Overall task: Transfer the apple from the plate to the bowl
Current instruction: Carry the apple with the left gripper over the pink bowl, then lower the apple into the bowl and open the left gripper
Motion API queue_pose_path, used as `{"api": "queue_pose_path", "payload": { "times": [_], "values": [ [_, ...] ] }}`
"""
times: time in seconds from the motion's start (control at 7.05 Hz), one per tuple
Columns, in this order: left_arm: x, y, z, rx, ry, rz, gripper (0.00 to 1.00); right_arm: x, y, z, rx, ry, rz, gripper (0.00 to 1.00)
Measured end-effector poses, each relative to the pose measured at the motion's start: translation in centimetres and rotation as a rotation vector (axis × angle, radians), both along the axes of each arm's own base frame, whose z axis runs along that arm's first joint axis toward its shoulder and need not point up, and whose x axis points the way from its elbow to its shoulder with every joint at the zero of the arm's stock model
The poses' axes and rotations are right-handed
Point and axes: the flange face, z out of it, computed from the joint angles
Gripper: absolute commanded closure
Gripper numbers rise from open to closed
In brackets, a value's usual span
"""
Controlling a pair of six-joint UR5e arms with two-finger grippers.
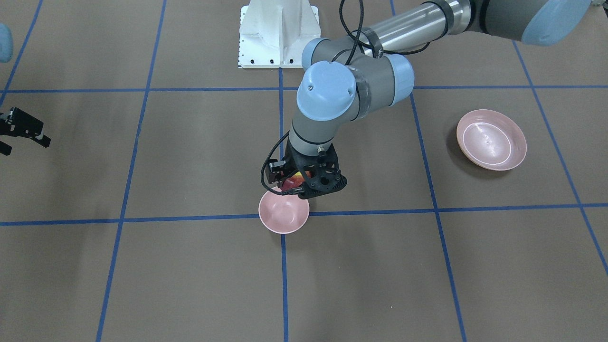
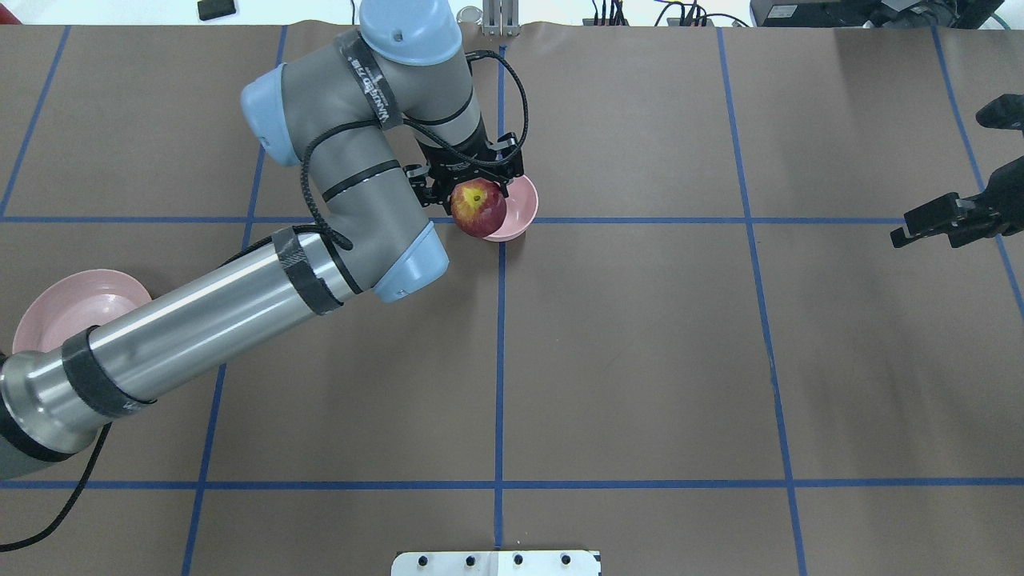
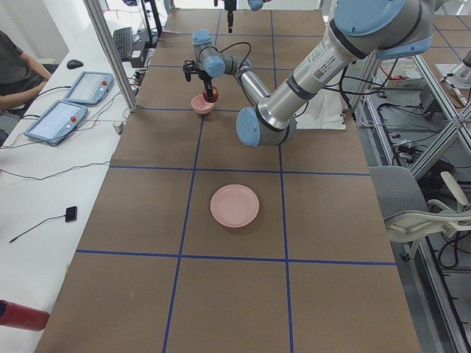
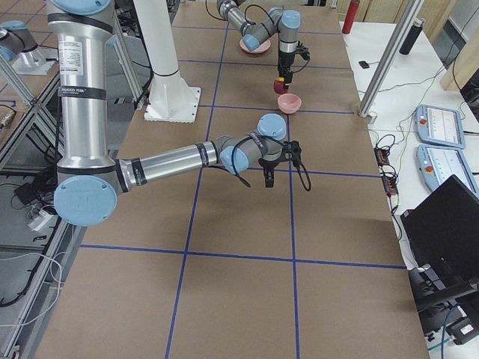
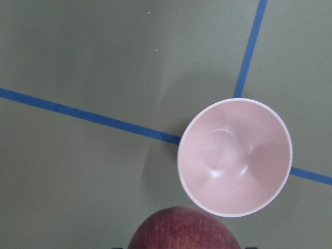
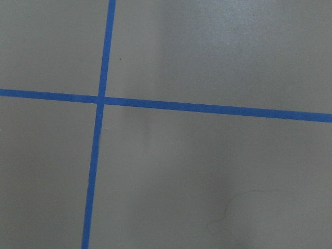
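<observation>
Here, the left gripper (image 2: 478, 197) clenches the apple (image 2: 478, 210), raised just beside the bowl (image 2: 524, 210); the plate (image 1: 491, 139) sits well apart.

Left tool (image 2: 478, 204) clamped, pointing down, right tool (image 2: 936, 222) hovering aside

In the front-facing view the black frame of the left hand (image 1: 303, 183) covers most of the apple (image 1: 290, 182) it grips (only a red-and-yellow sliver shows). The left wrist view cuts the same apple off at its bottom edge. From overhead, the silver tube of the left arm (image 2: 224, 320) hides part of the plate (image 2: 72, 304), and the apple overlaps the near rim of the bowl (image 2: 522, 206). The right hand (image 1: 21, 129) runs off the picture's side, so its finger spacing is unclear.
</observation>
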Motion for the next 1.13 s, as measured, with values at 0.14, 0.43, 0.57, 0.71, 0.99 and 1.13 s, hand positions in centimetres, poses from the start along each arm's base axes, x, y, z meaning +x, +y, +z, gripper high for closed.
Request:
{"api": "queue_pose_path", "payload": {
  "times": [0.14,0.43,0.57,0.71,0.99,1.13],
  "values": [
    [1.6,-1.0,-0.5,0.007,-0.002,-0.014,1.0,0.5,0.0,0.1,-0.01,-0.014,0.0,0.0],
    [2.7,-1.9,-0.6,0.019,-0.004,-0.025,1.0,1.3,0.1,0.1,0.015,-0.005,0.012,0.0],
    [3.2,-2.5,0.1,0.032,-0.003,-0.034,1.0,1.9,0.2,0.1,0.027,0.004,0.023,0.0],
    [3.6,-2.9,0.7,0.041,0.0,-0.039,1.0,2.3,0.3,0.3,0.029,0.015,0.033,0.0],
    [3.9,-3.1,1.1,0.047,0.001,-0.042,0.24,2.7,0.5,0.6,0.024,0.026,0.041,0.0],
    [3.9,-3.1,1.2,0.051,0.002,-0.043,0.17,2.6,0.5,0.7,0.028,0.036,0.044,0.0]
  ]
}}
